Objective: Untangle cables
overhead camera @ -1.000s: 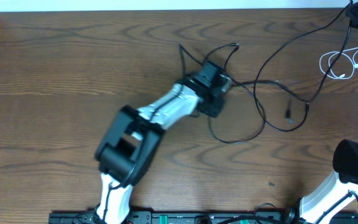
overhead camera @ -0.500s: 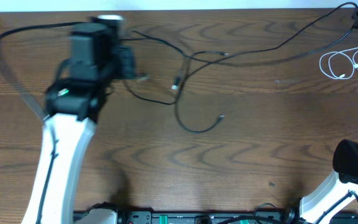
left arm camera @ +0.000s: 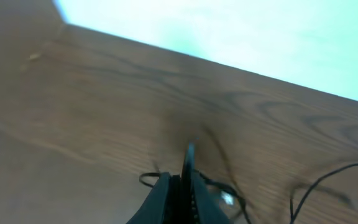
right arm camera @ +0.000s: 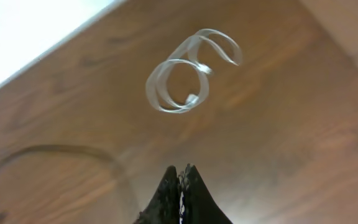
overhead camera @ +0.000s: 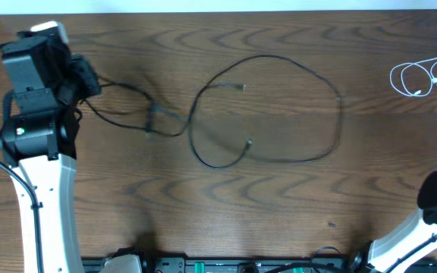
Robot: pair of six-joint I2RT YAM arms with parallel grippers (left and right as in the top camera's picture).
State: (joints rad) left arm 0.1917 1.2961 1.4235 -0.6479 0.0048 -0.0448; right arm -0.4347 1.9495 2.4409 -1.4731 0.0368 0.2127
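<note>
Wood table (overhead camera: 279, 220), blurry black cable (overhead camera: 120, 85) pinched in left end effector (left arm camera: 180, 182); right end effector (right arm camera: 179, 173) together, empty.

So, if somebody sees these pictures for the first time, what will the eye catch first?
Probably the black cables, spread in a wide loose loop across the middle of the wooden table. Next comes the left gripper at the table's left side, shut on a strand of them. Last is the small white cable, coiled by itself at the right edge near the back, apart from the black ones.
</note>
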